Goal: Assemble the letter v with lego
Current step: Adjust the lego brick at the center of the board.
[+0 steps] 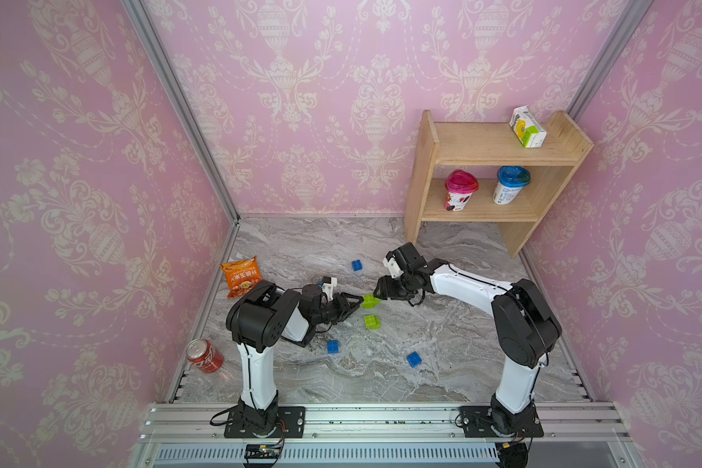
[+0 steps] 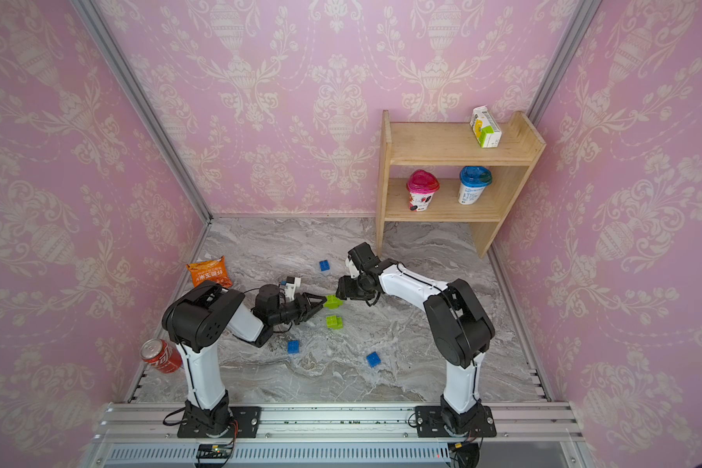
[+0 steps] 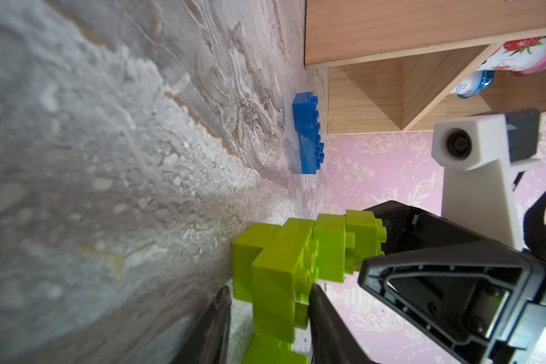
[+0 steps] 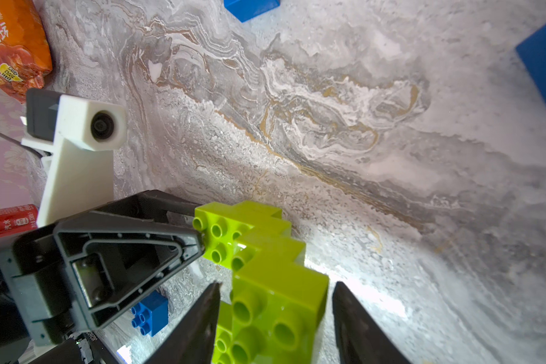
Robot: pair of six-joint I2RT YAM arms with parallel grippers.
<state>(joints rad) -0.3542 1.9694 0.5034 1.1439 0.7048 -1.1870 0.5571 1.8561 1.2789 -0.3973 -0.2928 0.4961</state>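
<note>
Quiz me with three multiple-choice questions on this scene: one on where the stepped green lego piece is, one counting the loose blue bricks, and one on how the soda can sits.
1. Where is the stepped green lego piece?
A. on the shelf
B. between the left gripper and right gripper
C. inside the snack bag

2. How many loose blue bricks are there?
A. one
B. three
C. five

3. The red soda can is:
A. upright
B. crushed flat
C. lying on its side

Answers:
1. B, the grippers reach it from opposite sides.
2. C, five lie scattered.
3. A, its top faces up.
</note>
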